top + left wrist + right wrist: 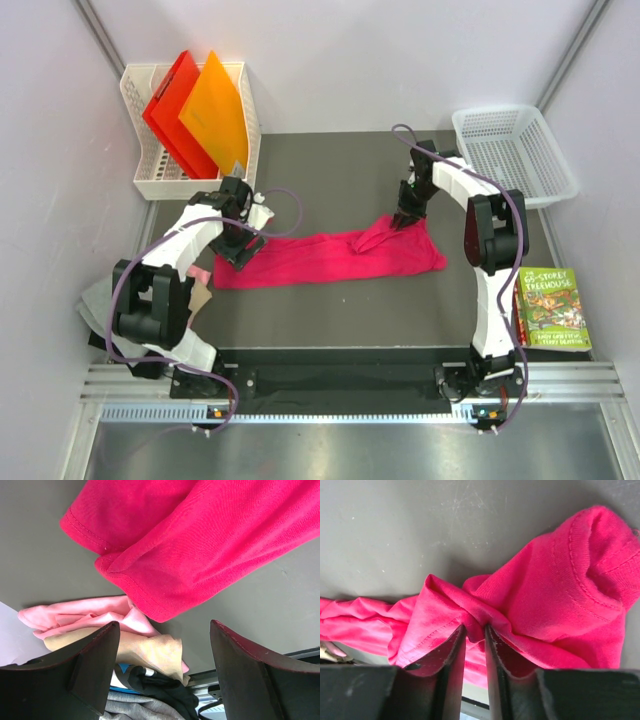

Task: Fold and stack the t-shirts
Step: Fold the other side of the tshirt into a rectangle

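The magenta t-shirt (330, 258) lies stretched left to right across the middle of the desk (330, 180), bunched into a long band and not a flat spread. The right gripper (475, 630) is on it, near its right end at the far edge. Its 2 fingers (452, 650) are nearly together, with a ridge of pink cloth nipped between them. That looks like a pinch taken to lift this edge and open the cloth out, since the hem and a sleeve are crumpled around the grip.

Over at the left end, the left gripper (165, 624) hangs above the shirt's hemmed corner with its fingers spread wide and nothing between them. My read is that it is lined up to take that corner so both arms can pull the band taut.

Just past that corner, at the desk's left edge, the smaller shirts wait in a loose heap. There is a tan t-shirt on top, a pale pink t-shirt under it and a grey t-shirt (135, 707) lower down. A sliver of blue is too hidden to judge.

For writing, the green book (552, 308) at the near right reads "STOREY TREEHOUSE". The number before it looks like 65, but I can't be sure, and the small print is unreadable. No label shows on the shirt.
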